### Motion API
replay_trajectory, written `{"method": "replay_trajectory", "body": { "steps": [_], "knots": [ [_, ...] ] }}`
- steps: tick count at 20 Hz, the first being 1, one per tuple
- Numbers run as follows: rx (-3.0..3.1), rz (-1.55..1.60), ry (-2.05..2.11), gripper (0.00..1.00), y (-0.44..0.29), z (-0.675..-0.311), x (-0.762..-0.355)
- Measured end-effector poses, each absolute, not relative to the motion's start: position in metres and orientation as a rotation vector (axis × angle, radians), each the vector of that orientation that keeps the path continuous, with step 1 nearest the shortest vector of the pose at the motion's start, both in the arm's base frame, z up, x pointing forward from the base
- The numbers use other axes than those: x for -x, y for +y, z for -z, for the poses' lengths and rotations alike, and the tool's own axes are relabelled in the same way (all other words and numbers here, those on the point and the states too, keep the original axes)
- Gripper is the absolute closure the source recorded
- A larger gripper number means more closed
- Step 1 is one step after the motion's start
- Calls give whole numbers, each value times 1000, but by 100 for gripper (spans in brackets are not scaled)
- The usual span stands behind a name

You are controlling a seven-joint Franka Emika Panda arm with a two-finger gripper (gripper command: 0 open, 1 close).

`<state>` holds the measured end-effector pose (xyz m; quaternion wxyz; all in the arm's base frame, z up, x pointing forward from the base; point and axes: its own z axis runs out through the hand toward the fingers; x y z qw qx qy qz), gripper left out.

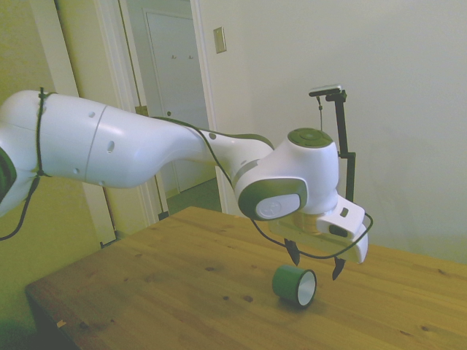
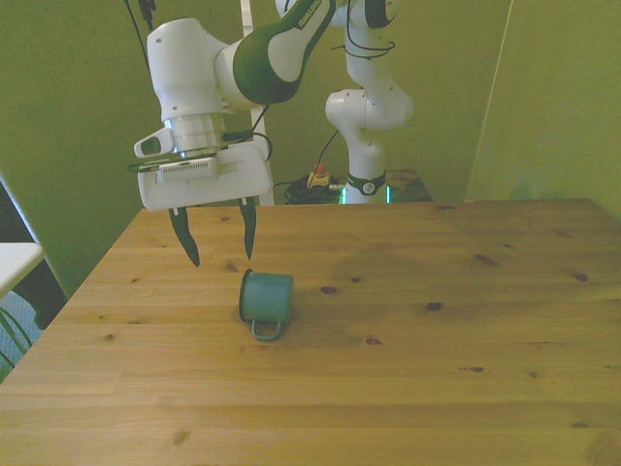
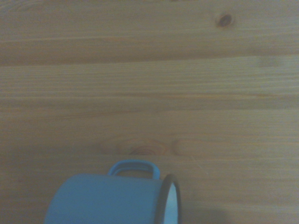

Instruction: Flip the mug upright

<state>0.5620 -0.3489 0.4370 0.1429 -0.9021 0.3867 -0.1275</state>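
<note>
The teal-green mug (image 1: 295, 284) lies on its side on the wooden table (image 1: 182, 292). Its white inside and dark rim show in the side view. In the front view the mug (image 2: 266, 299) has its small loop handle toward the camera. The wrist view shows the mug (image 3: 112, 198) on its side with the handle and rim visible. My gripper (image 1: 316, 263) hangs open just above the mug, nothing between its dark fingers (image 2: 248, 229). In the front view the gripper (image 2: 219, 248) is above the mug and a little toward the front view's left.
Bare wooden table (image 2: 437, 369) spreads around the mug on all sides. The table's edge (image 2: 68, 291) runs near the front view's left, not far from the gripper. A door and wall stand behind the table in the side view.
</note>
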Motion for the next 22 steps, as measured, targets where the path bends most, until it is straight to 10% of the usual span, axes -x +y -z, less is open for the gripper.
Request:
{"method": "replay_trajectory", "body": {
  "steps": [22],
  "knots": [
    [2415, 138, 885, 0, -334, -407, -579]
  ]
}}
